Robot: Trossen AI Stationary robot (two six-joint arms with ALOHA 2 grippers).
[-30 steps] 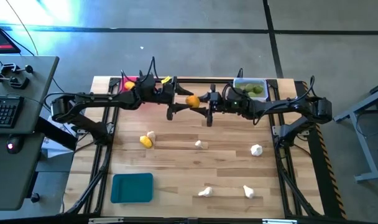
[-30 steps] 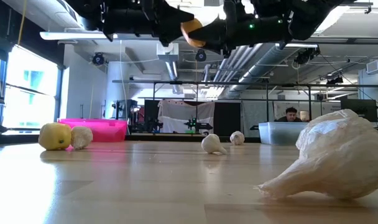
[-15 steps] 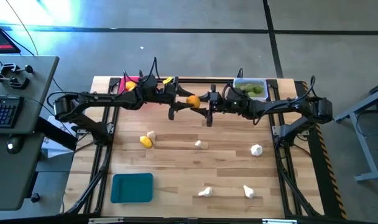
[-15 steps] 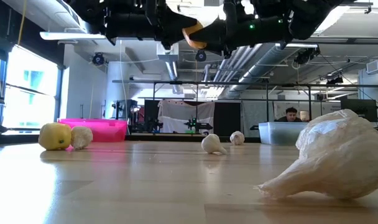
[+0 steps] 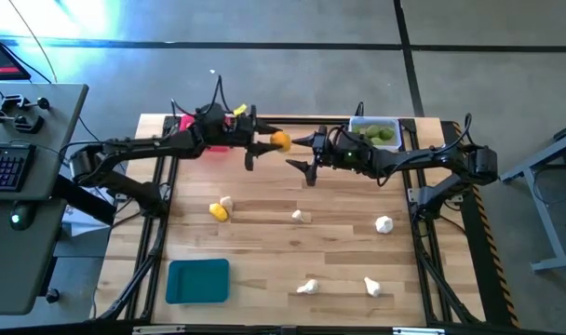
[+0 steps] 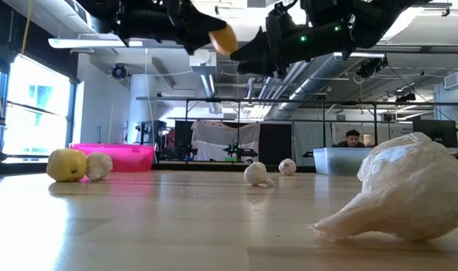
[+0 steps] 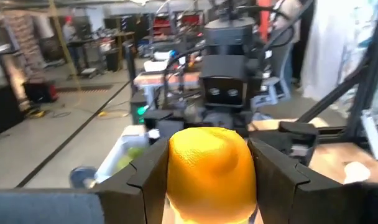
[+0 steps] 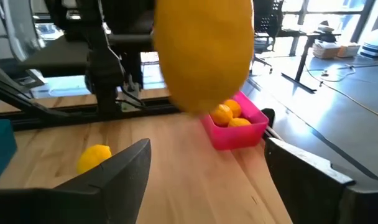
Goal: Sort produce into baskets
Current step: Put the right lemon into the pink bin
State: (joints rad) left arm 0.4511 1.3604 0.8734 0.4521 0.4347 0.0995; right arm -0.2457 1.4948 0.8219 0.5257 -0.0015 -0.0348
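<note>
My left gripper (image 5: 277,141) is shut on an orange, high over the far middle of the table. Just right of it, my right gripper (image 5: 301,154) stands open, with the orange (image 8: 204,53) in front of its fingers and apart from them. The pink basket (image 8: 235,127) holds oranges and sits at the far left, partly under my left arm. The clear basket (image 5: 374,132), at the far right, holds green limes. The teal basket (image 5: 197,280) lies near the front left. A lemon (image 5: 218,211) and several garlic bulbs (image 5: 384,223) lie loose on the table. My left gripper pinches the orange by its two opposite sides (image 7: 176,168) between its two fingers (image 7: 276,171). The fingers lie level and come from the table's left. The orange is lifted clear, high above the table.
Loose garlic lies at the middle (image 5: 299,216), beside the table lemon (image 5: 227,201) and near the front edge (image 5: 307,287), (image 5: 371,287). A desk with a keyboard (image 5: 8,163) stands left of the table. A person (image 6: 353,138) sits in the room behind.
The orange has passed from my right gripper to my left. My right gripper has opened and let go while keeping its place. My left gripper has taken hold and carried the orange a little toward the table's far left, toward the pink basket.
</note>
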